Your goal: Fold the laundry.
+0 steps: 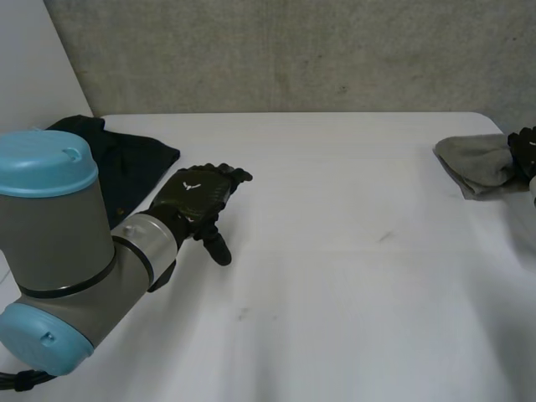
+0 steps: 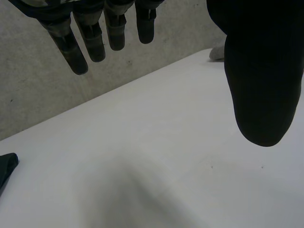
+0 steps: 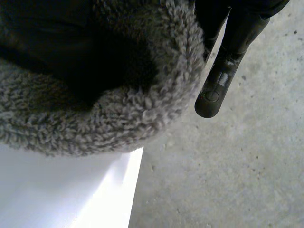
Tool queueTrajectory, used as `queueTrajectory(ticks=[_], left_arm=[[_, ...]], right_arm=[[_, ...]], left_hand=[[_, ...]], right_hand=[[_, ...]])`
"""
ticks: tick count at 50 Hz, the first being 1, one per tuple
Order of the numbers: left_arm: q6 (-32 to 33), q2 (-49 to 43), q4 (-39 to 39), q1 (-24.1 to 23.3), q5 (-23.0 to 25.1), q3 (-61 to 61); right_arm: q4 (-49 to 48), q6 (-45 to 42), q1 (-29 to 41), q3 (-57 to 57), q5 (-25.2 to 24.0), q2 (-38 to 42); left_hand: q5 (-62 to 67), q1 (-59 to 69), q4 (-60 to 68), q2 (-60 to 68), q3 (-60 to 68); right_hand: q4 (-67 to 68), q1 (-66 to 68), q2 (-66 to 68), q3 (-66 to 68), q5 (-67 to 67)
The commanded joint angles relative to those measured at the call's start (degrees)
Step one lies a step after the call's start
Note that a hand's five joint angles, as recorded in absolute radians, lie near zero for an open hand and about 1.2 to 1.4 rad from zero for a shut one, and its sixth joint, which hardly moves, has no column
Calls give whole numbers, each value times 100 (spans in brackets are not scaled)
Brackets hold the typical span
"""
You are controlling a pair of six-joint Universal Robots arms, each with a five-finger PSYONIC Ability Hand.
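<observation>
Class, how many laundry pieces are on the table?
2: a dark cloth at the far left corner; a grey towel at the right edge, under the right hand. Others may be hidden.

The left arm (image 1: pixel 59 243) comes in over the near left corner of the tabletop (image 1: pixel 335 251), its big grey joint capped in light blue at both ends and a silver wrist (image 1: pixel 146 243) leading out to the hand. The left hand (image 1: pixel 197 197) is over the left part of the tabletop, back upward and palm facing down. Its fingers (image 2: pixel 95 42) are nearly straight and slightly spread, with nothing between them. The thumb (image 2: pixel 263 85) stands apart from them and angles toward the tabletop's near edge. The right hand (image 1: pixel 525 151) is at the far right edge of the tabletop.
</observation>
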Motion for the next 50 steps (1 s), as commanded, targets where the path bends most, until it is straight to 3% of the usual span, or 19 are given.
queueTrajectory(ticks=[1, 4, 9, 15, 27, 34, 39, 42, 46, 50], left_arm=[[-8, -7, 0, -27, -4, 9], [1, 1, 0, -35, -4, 9], [1, 19, -8, -35, -4, 62], [-8, 72, -17, -44, -4, 70], [-17, 221, -44, -44, 5, 44], [-26, 423, -35, 0, 5, -9], [-43, 546, -26, 61, 5, -70], [-43, 616, -8, 158, 13, -105], [-43, 739, 9, 342, 31, -132], [-26, 845, 44, 553, 40, -123]], right_arm=[[10, -272, -79, 302, -18, 14], [10, -273, -168, 390, -27, -30], [255, -299, -150, 627, -1, -196], [660, -299, -150, 978, 26, -715], [1925, -878, -501, 2885, 350, -2525], [2075, -1520, -897, 3334, 921, -3212], [2058, -2082, -985, 2818, 1755, -3440], [2049, -2118, -959, 2535, 1985, -3616], [1988, -1856, -626, 2464, 1845, -3923], [1873, -916, 182, 2674, 1433, -4397]], left_hand=[[-242, 90, -149, -84, -176], [-242, 90, -149, -84, -176], [-242, 90, -149, -84, -176], [-242, 90, -149, -84, -176], [-242, 90, -149, -84, -176], [-242, 90, -149, -84, -176], [-242, 90, -149, -84, -176], [-242, 90, -149, -84, -176], [-242, 90, -149, -84, -176], [-242, 90, -149, -84, -176]], right_hand=[[1198, 2859, 1372, 1272, 1639], [1198, 2859, 1372, 1272, 1639], [-5802, -4141, -5628, -5728, -5361], [-5802, -4141, -5628, -5728, -5361], [-5802, -4141, -5628, -5728, -5361], [-5802, -4141, -5628, -5728, -5361], [-5802, -4141, -5628, -5728, -5361], [-5802, -4141, -5628, -5728, -5361], [-5802, -4141, -5628, -5728, -5361], [-5802, -4141, -5628, -5728, -5361]])
